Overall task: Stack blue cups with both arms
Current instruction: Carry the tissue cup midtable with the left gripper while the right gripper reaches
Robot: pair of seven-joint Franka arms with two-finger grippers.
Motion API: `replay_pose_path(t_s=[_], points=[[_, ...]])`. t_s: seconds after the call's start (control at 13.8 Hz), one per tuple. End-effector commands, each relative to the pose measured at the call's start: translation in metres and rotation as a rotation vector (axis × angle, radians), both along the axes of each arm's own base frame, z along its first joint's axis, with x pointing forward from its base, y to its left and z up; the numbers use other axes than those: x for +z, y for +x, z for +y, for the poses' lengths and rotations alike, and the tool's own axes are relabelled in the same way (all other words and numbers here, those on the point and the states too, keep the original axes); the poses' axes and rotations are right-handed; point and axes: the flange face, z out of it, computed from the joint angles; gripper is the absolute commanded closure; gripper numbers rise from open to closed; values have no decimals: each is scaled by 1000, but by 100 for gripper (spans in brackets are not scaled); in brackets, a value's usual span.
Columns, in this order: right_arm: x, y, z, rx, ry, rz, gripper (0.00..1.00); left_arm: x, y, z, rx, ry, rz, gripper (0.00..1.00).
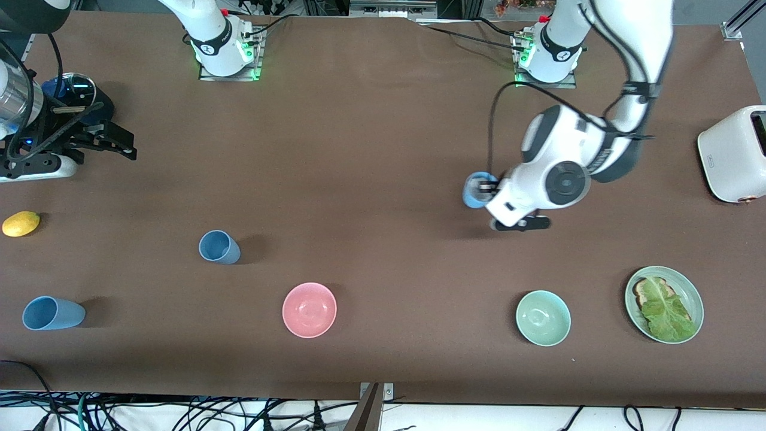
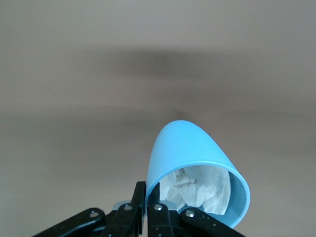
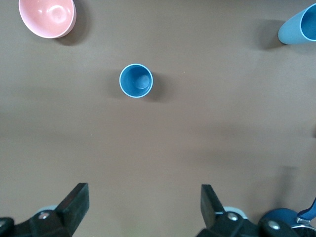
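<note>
Gripping a blue cup (image 1: 477, 190), the left hand (image 1: 492, 190) is hanging over the bare counter (image 1: 371, 149) toward the left arm's end, its fingers (image 2: 139, 202) pinching the cup's rim. In the left wrist view this held cup (image 2: 190, 160) is tilting well off upright, and something white and crumpled is sitting inside it.

Over the counter's edge at the right arm's end, the right hand (image 1: 116, 145) is waiting with its fingers (image 3: 74, 200) spread wide apart and nothing between them. It is hanging just beside a dark-blue saucepan (image 1: 72, 93).

Two more blue cups are resting on the counter toward the right arm's end. One upright cup (image 1: 219, 247) is standing with its mouth up; the right wrist view looks straight down into it (image 3: 136, 81). A second cup (image 1: 52, 313) is standing nearer to the front camera than the first one, close to the counter's end, and is upright too.

A pink bowl (image 1: 309, 309) is sitting near the first cup, nearer to the front camera. A mint-green bowl (image 1: 543, 318) and a green plate (image 1: 634, 281) carrying toast and lettuce are lying toward the left arm's end. A white toaster (image 1: 733, 152) is standing at that end, and a lemon (image 1: 21, 223) at the right arm's.
</note>
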Motion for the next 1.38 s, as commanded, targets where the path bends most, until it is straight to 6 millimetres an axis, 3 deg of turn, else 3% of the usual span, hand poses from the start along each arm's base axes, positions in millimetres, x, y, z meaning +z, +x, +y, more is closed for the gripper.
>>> replay_pose_path(t_s=[0.0,0.14,0.29,0.36,0.65,0.8,0.87,1.01,1.09,1.3], points=[[-1,1,0,6,-6,-1,0,-3,2,-37,31,-53,29,100],[-9,7,0,6,-4,1,0,-3,5,-62,71,-88,-19,100],[-17,14,0,6,-2,-6,0,-11,-9,-98,91,-79,-51,100],[-24,19,1,6,-1,-5,0,-16,-12,-107,109,-74,-64,100],[-58,40,6,9,4,-15,0,-41,-12,-115,129,-66,-70,100],[-81,52,6,18,6,-35,0,-45,-11,-113,131,-63,-67,100],[-92,57,7,18,5,-32,0,-47,-10,-112,133,-62,-64,82],[-120,69,8,18,2,-25,0,-43,-3,-113,161,-73,-65,18],[-139,75,8,18,0,-13,0,-36,2,-112,178,-81,-72,0],[-189,79,8,11,4,-27,0,-19,9,-111,178,-86,-76,0]])
